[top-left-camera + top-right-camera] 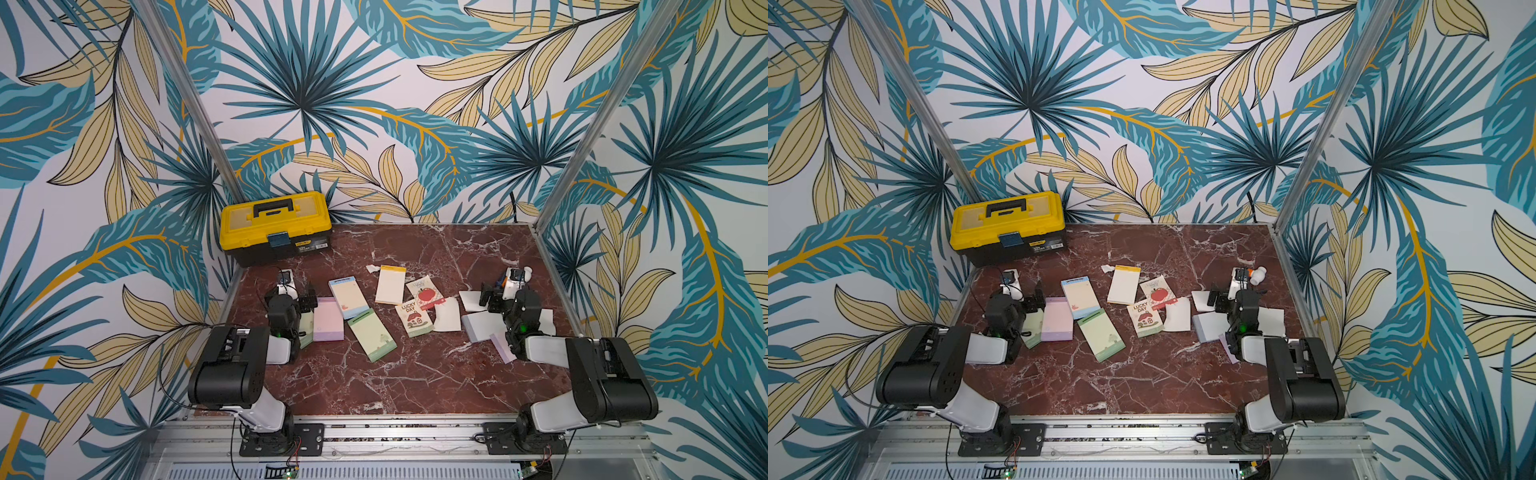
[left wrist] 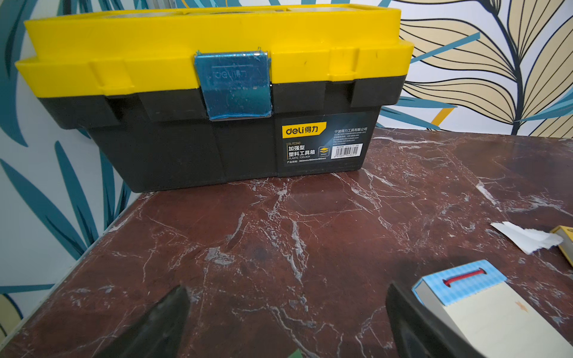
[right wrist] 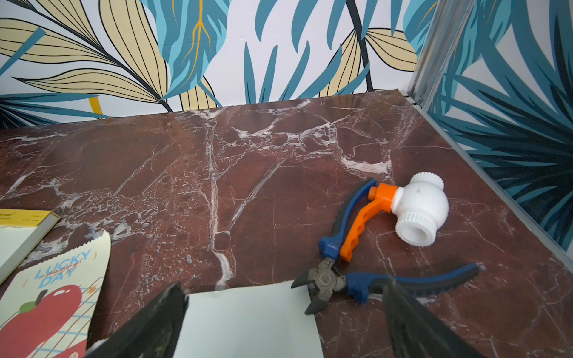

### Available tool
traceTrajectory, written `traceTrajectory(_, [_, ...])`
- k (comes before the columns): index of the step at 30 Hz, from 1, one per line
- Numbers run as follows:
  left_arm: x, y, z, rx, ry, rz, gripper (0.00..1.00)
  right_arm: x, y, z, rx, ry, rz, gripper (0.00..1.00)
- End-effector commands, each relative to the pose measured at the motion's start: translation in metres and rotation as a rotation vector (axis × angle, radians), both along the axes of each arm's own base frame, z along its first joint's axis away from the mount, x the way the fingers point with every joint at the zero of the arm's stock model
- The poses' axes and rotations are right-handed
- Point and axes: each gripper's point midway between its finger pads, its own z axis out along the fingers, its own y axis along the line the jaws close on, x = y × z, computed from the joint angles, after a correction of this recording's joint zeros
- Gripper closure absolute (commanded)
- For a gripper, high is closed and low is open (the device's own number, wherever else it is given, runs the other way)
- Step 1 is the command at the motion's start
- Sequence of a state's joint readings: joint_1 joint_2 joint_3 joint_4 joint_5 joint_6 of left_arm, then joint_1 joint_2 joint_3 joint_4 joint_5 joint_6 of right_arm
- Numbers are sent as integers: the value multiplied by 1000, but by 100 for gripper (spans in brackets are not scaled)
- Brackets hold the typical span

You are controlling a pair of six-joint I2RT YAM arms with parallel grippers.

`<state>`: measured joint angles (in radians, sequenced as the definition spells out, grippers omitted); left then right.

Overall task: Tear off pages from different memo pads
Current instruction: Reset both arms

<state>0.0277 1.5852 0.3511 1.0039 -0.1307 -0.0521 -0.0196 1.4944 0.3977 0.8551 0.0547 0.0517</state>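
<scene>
Both pincers stand wide open and hold nothing. The left pincer hovers over bare worktop, facing the yellow toolbox, with the blue-topped memo pad just beside one finger. The right pincer hovers above a pale loose page, near blue-handled cutters and a white valve. In a top view the lilac pad, green pad, cream pad and "LUCKY DAY" pad lie mid-worktop, with more loose pages toward the right arm.

"deli" on toolbox; "LUCKY DAY" pad
</scene>
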Motion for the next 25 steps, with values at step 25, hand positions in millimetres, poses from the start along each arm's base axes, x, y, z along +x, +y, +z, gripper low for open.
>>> traceTrajectory(25, [2,-2,8,7,-17,-13,0,3,7,-2,-23,18,24,0])
